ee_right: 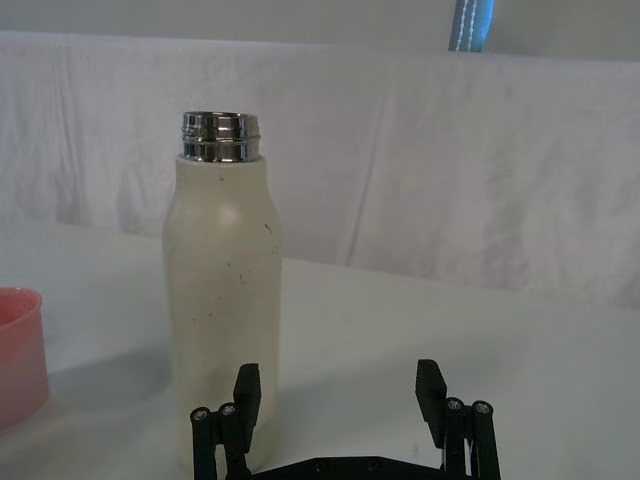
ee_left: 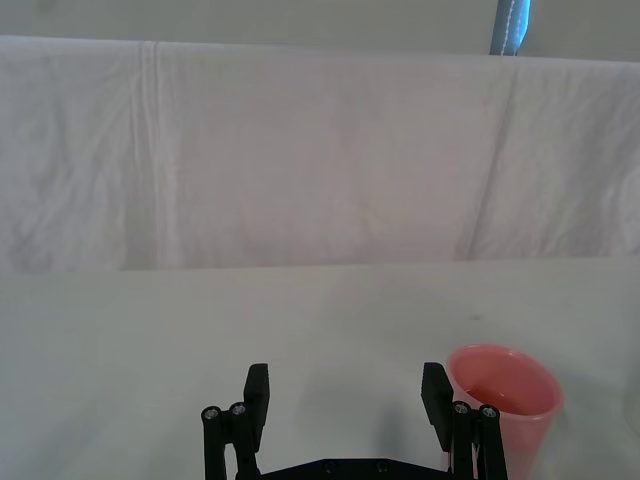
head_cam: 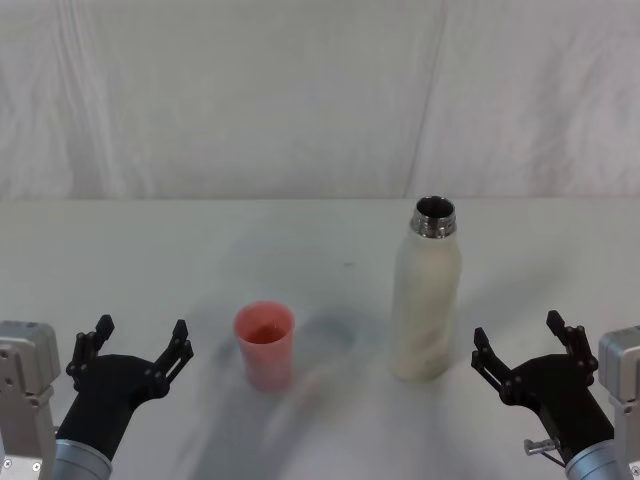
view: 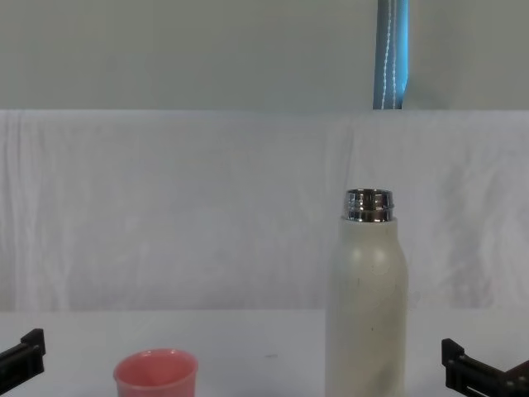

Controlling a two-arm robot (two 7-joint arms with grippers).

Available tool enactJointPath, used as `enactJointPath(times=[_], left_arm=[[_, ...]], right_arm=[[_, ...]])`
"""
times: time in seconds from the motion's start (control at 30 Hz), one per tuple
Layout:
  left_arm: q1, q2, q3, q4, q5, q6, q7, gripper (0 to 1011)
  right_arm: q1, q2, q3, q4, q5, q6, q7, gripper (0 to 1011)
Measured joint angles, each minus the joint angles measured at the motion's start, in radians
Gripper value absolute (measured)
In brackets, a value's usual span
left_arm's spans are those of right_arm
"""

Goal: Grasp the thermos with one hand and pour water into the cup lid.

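Thermos (head_cam: pixel 426 300) upright, uncapped, mid-bench | right gripper (head_cam: pixel 523 349) near edge, jaws wide: grip mid-body squarely | cup lid (head_cam: pixel 265 345) alongside | left gripper (head_cam: pixel 135 348) idle, jaws wide

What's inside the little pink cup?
The small salmon-pink plastic cup stands open; the head view shows only its pink inside. Whether it holds water cannot be told. The tall cream-white thermos beside it is uncapped, its inside dark.

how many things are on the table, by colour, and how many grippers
cream-white: 1, the thermos, upright, cap off
salmon-pink: 1, the cup lid, upright, to the robot's left of the thermos
black grippers: 2, left gripper and right gripper, both open and holding nothing
total: 4
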Motion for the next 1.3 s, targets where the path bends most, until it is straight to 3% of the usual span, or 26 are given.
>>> enactJointPath(times=[1.3], left_arm=[[0.000, 0.000, 0.000, 0.000, 0.000, 0.000, 0.000, 1001]], right_arm=[[0.000, 0.000, 0.000, 0.000, 0.000, 0.000, 0.000, 1001]])
